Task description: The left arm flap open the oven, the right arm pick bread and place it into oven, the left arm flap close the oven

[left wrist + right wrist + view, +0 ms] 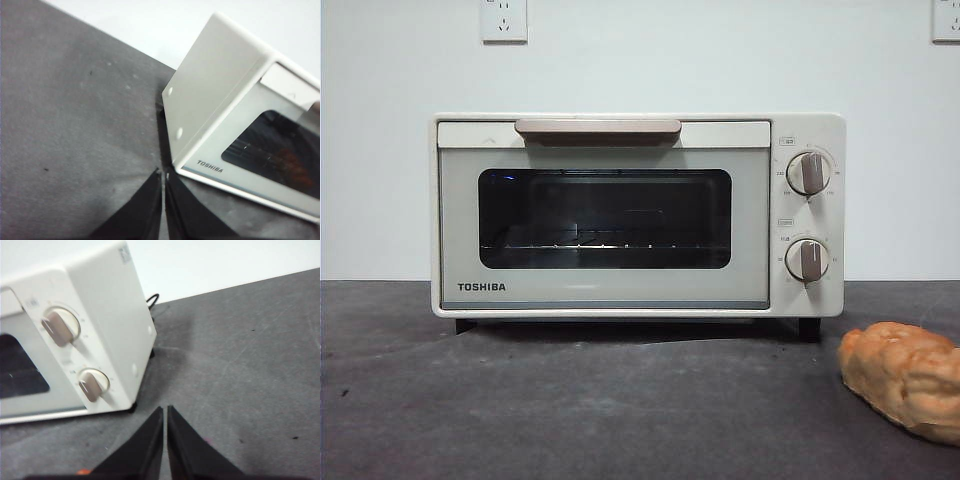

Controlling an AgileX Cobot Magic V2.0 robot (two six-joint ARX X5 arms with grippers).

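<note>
Front view gives you one shut oven [620,215] with two knobs [809,173], one bread [908,376] at its 4 o'clock; left gripper [163,176] and right gripper [165,411] both clenched, empty.

The bread [907,378] is cut off by the front view's right edge, its far end unseen.

Smooth, satin cream casing, probably painted metal, on the oven [800,130]; dark glossy glass in its door. Glossy, ridged golden crust on the bread [908,375]. Matt, felt-like grey cloth over the tabletop [570,410].
</note>
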